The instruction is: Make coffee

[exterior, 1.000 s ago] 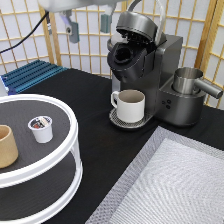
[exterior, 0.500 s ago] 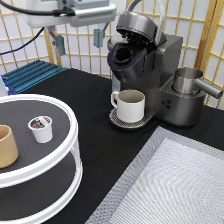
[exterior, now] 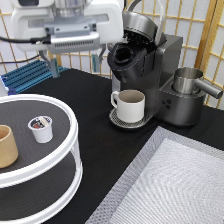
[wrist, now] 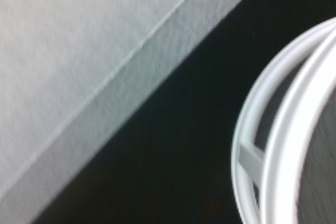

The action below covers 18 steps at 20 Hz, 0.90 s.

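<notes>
Moved since half a second ago: gripper (exterior: 75,64) now further toward the exterior view's left and lower, hanging at about 12 o'clock of the view, above the back of the counter (exterior: 100,150).
Gripper state: two blue-grey fingers (exterior: 52,66) spread partly apart, pinching nothing.
Gripper position: well above and behind the white tiered stand (exterior: 70,150), well apart from the pod, just beside the coffee machine's open head on its 9 o'clock side.
Coffee pod (exterior: 41,128): small, white, tapered, dark printed top; upright on the dark top shelf of the stand, at about 8 o'clock of the exterior view; untouched.
Tan cup (exterior: 6,146): handleless, on the same shelf, at 8 o'clock of the pod, near but apart from it.
Coffee machine (exterior: 155,75): dark grey, at 1 o'clock of the exterior view; lid raised, round pod chamber open and facing forward.
White mug (exterior: 130,105): on the machine's drip tray, under the open head, handle toward 9 o'clock.
Metal pitcher (exterior: 189,82): on the machine's base at 3 o'clock of the mug, handle pointing to 3 o'clock.
Grey mat (exterior: 170,185): woven, at 5 o'clock of the exterior view, on the black counter.
Blue rack (exterior: 30,77): ribbed, at 10 o'clock, behind the stand.
Wrist view: curved white stand rim (wrist: 259,150), black counter surface, corner of the grey mat (wrist: 75,65); pod not visible there.
</notes>
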Motion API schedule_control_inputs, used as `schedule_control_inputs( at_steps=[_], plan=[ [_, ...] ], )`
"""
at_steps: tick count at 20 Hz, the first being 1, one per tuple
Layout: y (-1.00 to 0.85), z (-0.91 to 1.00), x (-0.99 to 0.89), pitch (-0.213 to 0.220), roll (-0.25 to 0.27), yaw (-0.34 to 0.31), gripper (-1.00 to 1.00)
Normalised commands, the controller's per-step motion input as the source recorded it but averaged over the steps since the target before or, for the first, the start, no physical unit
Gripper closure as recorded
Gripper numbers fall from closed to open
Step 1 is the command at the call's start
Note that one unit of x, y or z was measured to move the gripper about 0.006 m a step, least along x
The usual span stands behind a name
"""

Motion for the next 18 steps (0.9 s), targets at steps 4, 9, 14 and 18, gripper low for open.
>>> schedule_control_inputs(
  at_steps=[4,9,14,18],
  plan=[
    [-0.22,-0.09,-0.10,-0.151,-0.027,-0.273,-1.00],
    [-0.17,0.00,-0.42,-0.013,-0.034,-0.226,-1.00],
    [-0.05,-0.03,-0.44,0.001,-0.081,-0.239,-1.00],
    [0.03,-0.11,-0.45,0.000,-0.151,-0.213,-1.00]
  ],
)
